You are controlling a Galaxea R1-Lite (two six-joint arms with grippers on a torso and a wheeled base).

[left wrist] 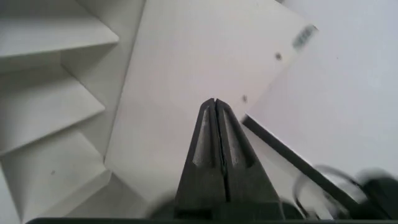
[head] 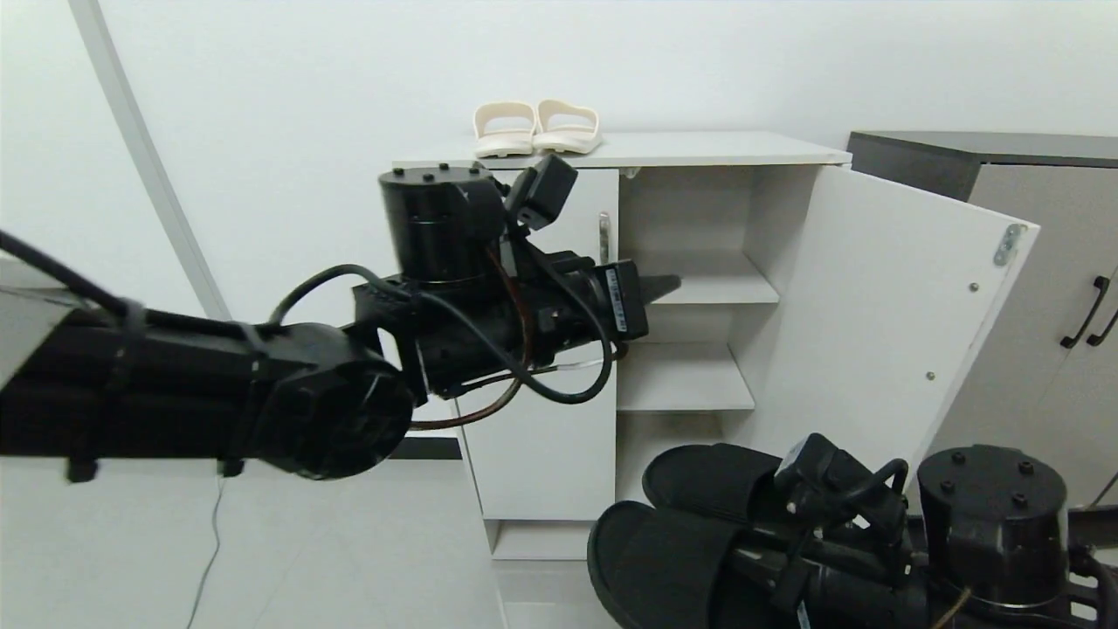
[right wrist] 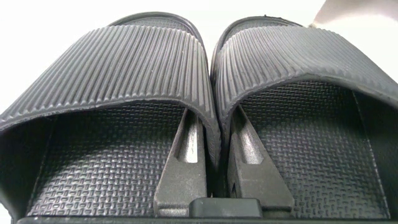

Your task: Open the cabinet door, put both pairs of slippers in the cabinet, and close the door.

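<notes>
- While one finger of my right gripper (right wrist: 216,134) sits inside each shoe, the two pinch the touching inner walls between them, so the black slippers (right wrist: 124,81) are gripped as one bundle (one grasp for two shoes).
- My left gripper (left wrist: 215,112) has its fingers pressed flat together with nothing between them. It hangs in front of the open compartment, about level with the upper shelf (head: 716,288).
- I hold the black pair in the air, low in front of the cabinet (head: 716,148). The toes lead away from my wrist, below the middle shelf (head: 681,377) and near the bottom edge of the open door (head: 882,306).
- The pair looks matte and rubbery, with ribbed straps and a fine diamond tread on the footbeds. I expect the walls to flex under the pinch, so the bundle may sag.
- With the door swung wide, I judge the step in hand to be carrying this first pair inside.
- The next move calls for raising the pair to a shelf and pushing it in. It must stay clear of the door edge and of my left arm, which crosses the opening (I would pull that arm aside first). I would let go only once the soles rest flat.
- The cream slippers (head: 537,128) sit side by side on the cabinet top, above the closed left door (head: 541,463). They go in after this pair, and then the door gets shut.
</notes>
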